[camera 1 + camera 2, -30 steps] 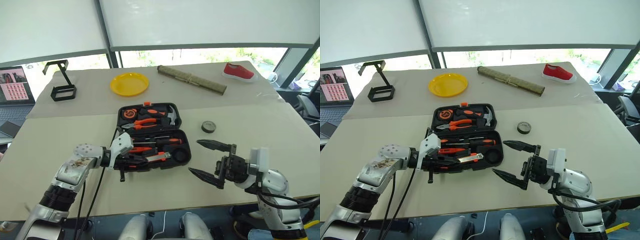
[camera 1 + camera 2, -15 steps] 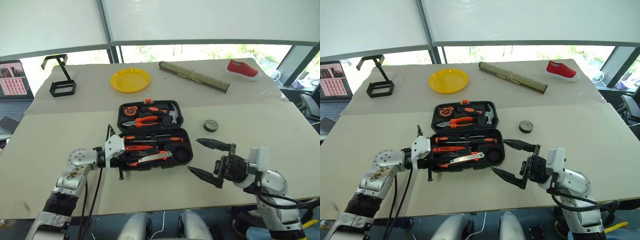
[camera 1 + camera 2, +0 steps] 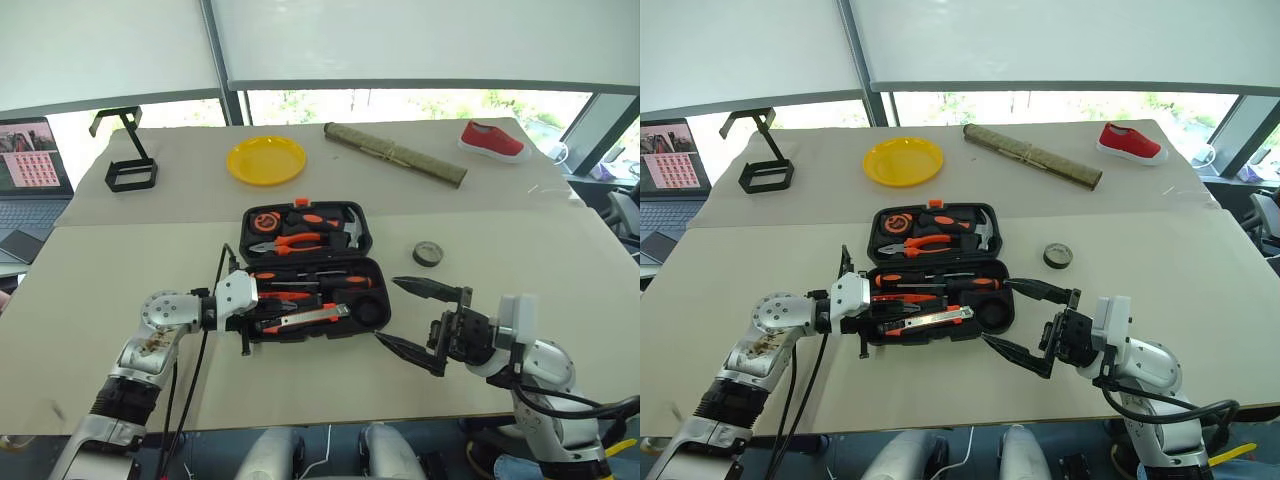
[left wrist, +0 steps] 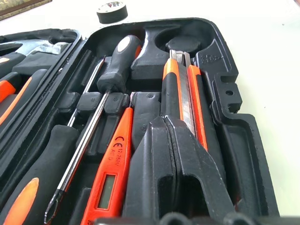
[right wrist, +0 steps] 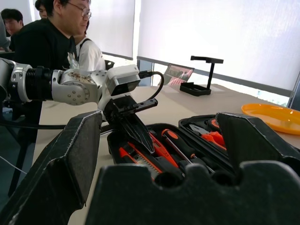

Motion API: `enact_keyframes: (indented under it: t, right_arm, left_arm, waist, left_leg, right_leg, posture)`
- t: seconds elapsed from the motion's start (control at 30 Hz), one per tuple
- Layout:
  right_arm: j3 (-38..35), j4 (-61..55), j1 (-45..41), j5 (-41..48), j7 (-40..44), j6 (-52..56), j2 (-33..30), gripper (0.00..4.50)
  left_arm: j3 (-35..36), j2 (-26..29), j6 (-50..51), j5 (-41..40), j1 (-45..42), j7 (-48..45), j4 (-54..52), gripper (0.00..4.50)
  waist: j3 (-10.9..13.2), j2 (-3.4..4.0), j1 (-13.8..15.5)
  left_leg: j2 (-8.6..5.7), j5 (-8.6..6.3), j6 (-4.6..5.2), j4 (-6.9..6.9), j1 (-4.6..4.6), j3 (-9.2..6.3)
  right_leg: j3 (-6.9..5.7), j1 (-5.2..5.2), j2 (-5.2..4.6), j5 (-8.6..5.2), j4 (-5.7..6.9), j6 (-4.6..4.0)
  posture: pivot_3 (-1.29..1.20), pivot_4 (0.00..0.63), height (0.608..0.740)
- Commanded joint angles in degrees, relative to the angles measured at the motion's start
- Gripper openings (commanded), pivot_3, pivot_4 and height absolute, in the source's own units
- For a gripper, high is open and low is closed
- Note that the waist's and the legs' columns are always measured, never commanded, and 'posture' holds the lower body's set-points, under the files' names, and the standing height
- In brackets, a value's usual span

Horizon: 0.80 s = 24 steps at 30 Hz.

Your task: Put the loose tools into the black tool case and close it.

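Note:
The black tool case (image 3: 366, 312) lies open mid-table, its lid half on the far side. In the near half lie two screwdrivers (image 4: 114, 70), an orange tester screwdriver (image 4: 112, 168) and the utility knife (image 3: 305, 320). My left gripper (image 4: 165, 123) is shut on nothing and hovers over the left end of that half, its tips just above the knife. The dark tape roll (image 3: 428, 253) rests on the table right of the case. My right gripper (image 3: 388, 311) stands wide open and empty beside the case's near right corner.
Pliers (image 3: 285, 243), a hammer (image 3: 347, 229) and a tape measure (image 3: 262, 221) sit in the lid. Farther back are a yellow plate (image 3: 265, 160), a rolled mat (image 3: 395, 155), a red shoe (image 3: 490, 138), a black wire stand (image 3: 128, 160) and a laptop (image 3: 35, 170). People (image 5: 47, 42) sit behind.
My left gripper has rolled about its own axis while staying over the case's left end. The right gripper has not moved. The camera has shifted slightly.

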Motion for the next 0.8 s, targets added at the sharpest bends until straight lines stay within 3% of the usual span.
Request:
enact_keyframes:
  t: [0.03,0.27,0.43,0.53,0.67,0.8]
  right_arm:
    - [-0.44,-2.49,-0.45,0.72,-0.88,0.30,-0.11,4.50]
    - [-0.24,-2.09,-1.71,0.64,-1.56,0.43,-0.10,4.50]
    - [-0.46,-1.29,-1.99,0.59,-1.28,-0.03,-0.12,4.50]
    - [-0.77,-0.61,-2.00,0.50,-0.97,-0.45,-0.13,4.50]
    - [-1.13,-0.26,-1.44,0.66,-0.56,-0.71,-0.22,4.50]
    - [-0.71,-0.30,-1.32,0.48,-0.58,-0.58,0.04,4.50]
  left_arm:
    - [-7.05,1.03,7.03,7.95,2.71,1.34,2.22,0.06]
    - [-9.35,0.42,12.46,10.88,4.76,6.01,0.20,0.06]
    - [-6.71,-0.96,7.62,8.10,5.82,7.49,-0.60,0.06]
    - [-1.27,-2.20,0.15,2.95,5.90,7.08,-1.14,0.06]
    - [2.80,-2.28,-0.69,-2.95,5.66,4.38,-2.42,0.06]
    - [2.88,-2.76,0.16,-5.91,3.89,2.10,-4.37,0.06]
  waist:
    - [-0.05,0.06,0.04]
    - [-0.23,0.31,0.26]
    - [-0.38,0.49,0.26]
    - [-0.40,0.54,0.24]
    - [-0.28,0.37,-0.18]
    - [-0.16,0.18,-0.59]
  left_leg:
    - [-0.01,0.00,0.01,0.00,0.01,0.00]
    - [-0.02,-0.15,0.20,-0.13,0.88,-0.01]
    - [0.02,-0.18,0.21,-0.13,0.94,-0.15]
    - [0.01,-0.18,0.21,-0.13,0.87,-0.16]
    - [0.03,-0.23,0.13,-0.19,0.59,-0.15]
    - [-0.04,-0.26,0.06,-0.12,-0.19,-0.07]
  right_leg:
    - [0.01,0.01,-0.01,-0.02,0.00,0.03]
    - [0.02,0.81,-0.21,-0.52,-0.16,0.62]
    - [0.09,0.90,-0.40,-0.58,-0.38,0.66]
    - [0.12,0.87,-0.46,-0.57,-0.43,0.67]
    - [0.16,0.72,-0.42,-0.45,-0.44,0.45]
    - [0.11,-0.31,-0.20,-0.18,0.00,0.02]
  posture:
    - [0.00,0.150,0.740]
    - [0.00,0.150,0.740]
    - [0.00,0.150,0.740]
    - [0.00,0.150,0.740]
    - [0.00,0.150,0.740]
    - [0.00,0.150,0.740]
